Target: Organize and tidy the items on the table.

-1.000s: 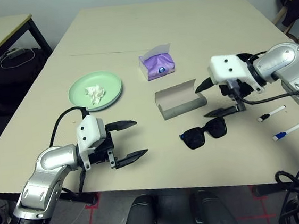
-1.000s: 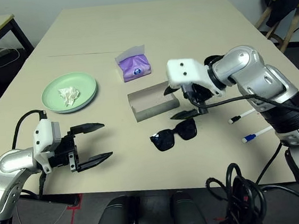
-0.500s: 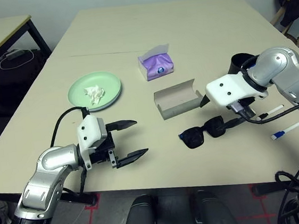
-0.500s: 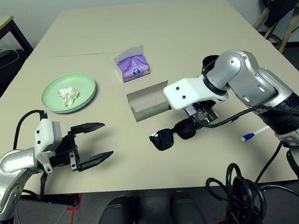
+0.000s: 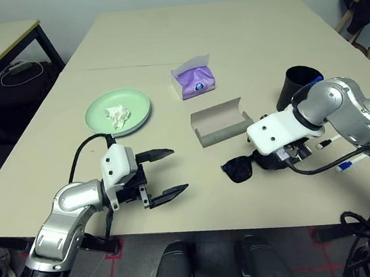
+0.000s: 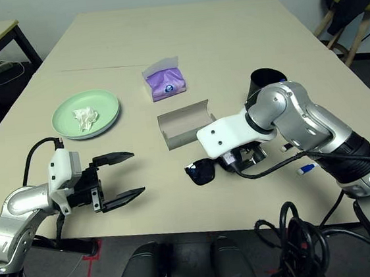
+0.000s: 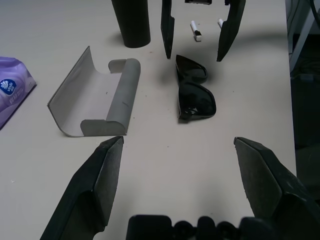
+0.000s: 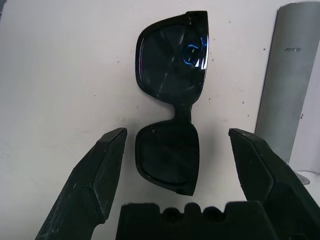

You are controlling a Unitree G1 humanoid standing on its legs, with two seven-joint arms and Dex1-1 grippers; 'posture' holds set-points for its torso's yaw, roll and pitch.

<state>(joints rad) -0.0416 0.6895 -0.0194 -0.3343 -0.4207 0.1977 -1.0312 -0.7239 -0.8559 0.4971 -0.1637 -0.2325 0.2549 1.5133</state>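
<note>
Your right gripper [image 8: 175, 165] wide open, empty, straddling sunglasses [image 8: 172, 100] for pickup; case [image 5: 220, 123] open alongside. Left gripper [image 5: 165, 173] open, idle.

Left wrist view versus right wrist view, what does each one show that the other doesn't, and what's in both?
Left wrist view alone: the purple tissue pack, the black cup, two white pens, and the open right gripper over the black sunglasses. Right wrist view alone: a blue glint on one lens. Both: the sunglasses, the open grey glasses case and the beige table.
</note>
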